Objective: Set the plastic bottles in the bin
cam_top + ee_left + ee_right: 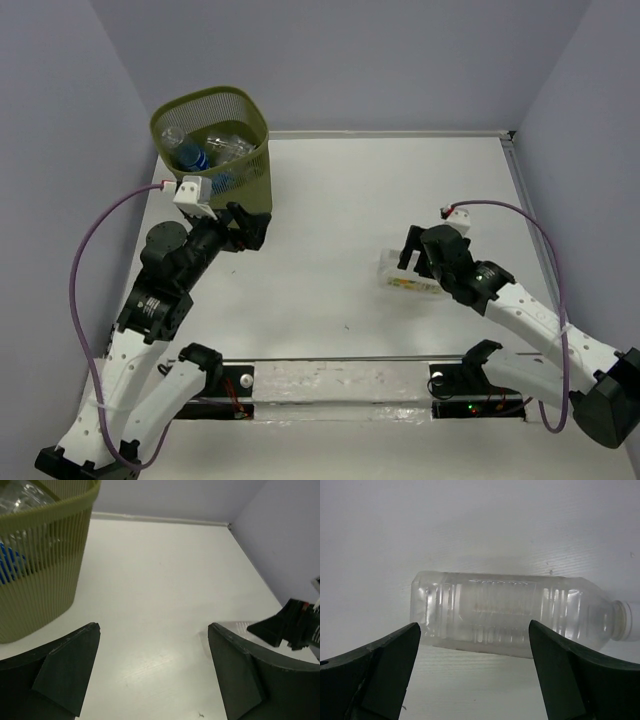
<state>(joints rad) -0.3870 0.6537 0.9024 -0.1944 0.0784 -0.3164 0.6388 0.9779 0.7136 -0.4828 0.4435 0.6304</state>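
Bench [340, 190]: white, walled by pale lilac panels on the left, far and right sides. Arm bases sit along the near edge.

Bin [250, 190]: stands upright in the far left corner, rim close to the left wall. From the left wrist view its slatted wall [40, 580] fills the left of the picture. Several plastic bottles [222, 145] are piled inside, and one shows a blue label [190, 157].

Left tool [250, 228]: fingers spread wide, nothing between them. It hangs just beside the bin's near right wall, though I cannot tell whether it touches. The left wrist view shows the tool [154, 630] over bare bench, with open surface running to the far edge and the far right corner.

Lone bottle [410, 280]: clear, lying on its side in the right half of the bench, about midway between the near and far edges. It is well apart from the bin and clear of the right edge. Bare bench surrounds it on the left and far sides.

Right tool [416, 256]: fingers spread, poised above the bottle. In the right wrist view the tool [475, 627] frames the ribbed bottle [510, 612], which lies crosswise with its neck toward the right of the picture. No contact between fingers and bottle is seen.

A purple cable [85, 270] loops out past the bench's left edge. Another [545, 250] arcs over the right side.
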